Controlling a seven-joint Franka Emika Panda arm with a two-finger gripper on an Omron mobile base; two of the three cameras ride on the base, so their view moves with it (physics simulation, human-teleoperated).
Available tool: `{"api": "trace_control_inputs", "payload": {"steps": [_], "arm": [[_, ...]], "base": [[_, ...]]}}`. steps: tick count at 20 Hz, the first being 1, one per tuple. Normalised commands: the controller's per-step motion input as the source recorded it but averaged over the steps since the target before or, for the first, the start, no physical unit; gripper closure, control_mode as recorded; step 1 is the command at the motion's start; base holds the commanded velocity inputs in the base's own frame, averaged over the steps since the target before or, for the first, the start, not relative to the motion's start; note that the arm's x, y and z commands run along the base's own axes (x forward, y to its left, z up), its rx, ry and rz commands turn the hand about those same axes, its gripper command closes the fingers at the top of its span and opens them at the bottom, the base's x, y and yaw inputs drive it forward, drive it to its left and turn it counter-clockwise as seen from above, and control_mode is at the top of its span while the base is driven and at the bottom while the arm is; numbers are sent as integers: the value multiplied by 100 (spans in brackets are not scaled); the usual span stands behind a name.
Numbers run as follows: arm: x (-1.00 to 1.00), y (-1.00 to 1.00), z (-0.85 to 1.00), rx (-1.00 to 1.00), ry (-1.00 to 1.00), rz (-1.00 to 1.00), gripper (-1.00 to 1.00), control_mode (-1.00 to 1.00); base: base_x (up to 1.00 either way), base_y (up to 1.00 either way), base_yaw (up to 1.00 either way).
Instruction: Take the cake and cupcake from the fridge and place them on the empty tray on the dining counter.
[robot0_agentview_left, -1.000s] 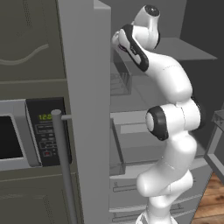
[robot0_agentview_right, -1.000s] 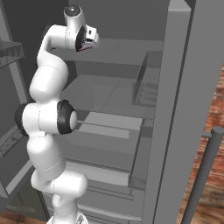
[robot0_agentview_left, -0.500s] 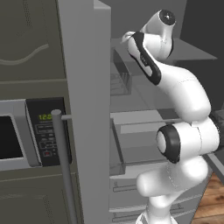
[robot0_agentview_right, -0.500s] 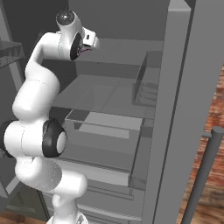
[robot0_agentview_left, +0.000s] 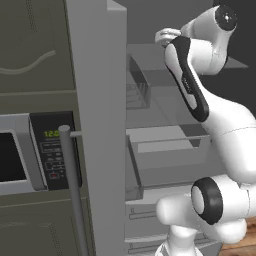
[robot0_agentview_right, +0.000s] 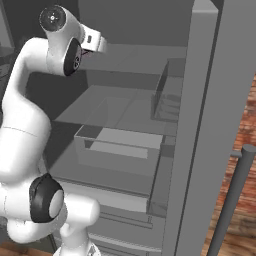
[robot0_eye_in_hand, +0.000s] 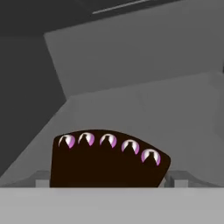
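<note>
**Cake held in the robot's hand, inside the open fridge**

The hand view looks right at the cake (robot0_eye_in_hand: 107, 159). It sits low and very near, held in the gripper. Its top is dark chocolate, with a row of small pink and white dots along the far curved edge. The long side of the cake runs left to right across this view, and the round edge faces away from the camera. The gripper's fingers cannot be made out here, but the jaws stand wide apart and hold the cake.

The two base views do not show the cake. In them the white arm reaches up and into the fridge (robot0_agentview_left: 95, 100), and the wrist hides the hand. The left base view shows the near fridge door with its bar handle (robot0_agentview_left: 72, 190), and past it a microwave (robot0_agentview_left: 30, 155) with a green clock. The right base view shows the other door and its handle (robot0_agentview_right: 232, 200), a clear drawer (robot0_agentview_right: 117, 150) pulled out in the middle, and a red brick wall (robot0_agentview_right: 245, 150) farther off.
</note>
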Motion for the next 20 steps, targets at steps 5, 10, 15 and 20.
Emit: {"api": "trace_control_inputs", "payload": {"steps": [5,10,15,20], "arm": [[-100,-2,0,0,-43,0,100,-100],[-100,-5,0,0,-29,0,100,-100],[-100,-1,17,0,-9,0,100,-100],[-100,0,35,0,9,0,100,-100]], "base": [[0,0,0],[0,0,0],[0,0,0],[0,0,0]]}}
